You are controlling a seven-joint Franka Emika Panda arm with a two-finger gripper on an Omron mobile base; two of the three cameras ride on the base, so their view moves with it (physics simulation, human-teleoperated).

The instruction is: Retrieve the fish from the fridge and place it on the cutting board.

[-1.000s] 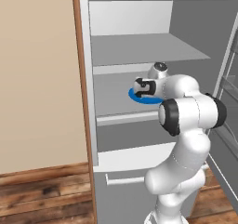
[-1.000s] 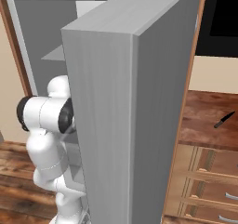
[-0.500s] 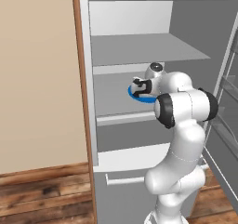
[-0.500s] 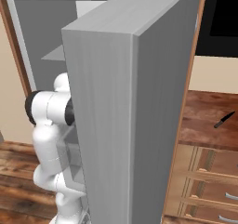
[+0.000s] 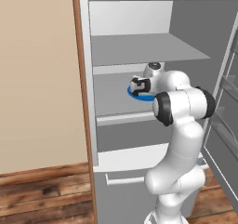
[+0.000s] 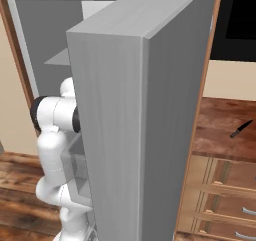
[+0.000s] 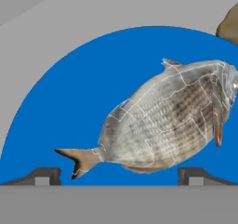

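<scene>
The end effector (image 7: 119, 175) is held open just above the blue plate (image 7: 69, 102), its fingertips (image 7: 44, 175) spread wide at 6 o'clock. The fish (image 7: 172, 121) is seen lying on that plate, on a middle shelf (image 5: 111, 97) inside the fridge (image 5: 153, 42), its tail toward 7 o'clock.

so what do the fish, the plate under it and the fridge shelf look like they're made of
Fish: looks like real scaly skin, silver-grey with brown patches, matte; scale pattern and fins show.
Plate: flat, even blue with no shine or texture; could be plastic or glazed ceramic, can't tell.
Fridge shelf: smooth pale grey, matte, probably plastic or painted metal.
Gripper: fingertips look like dark matte plastic or rubber.
</scene>
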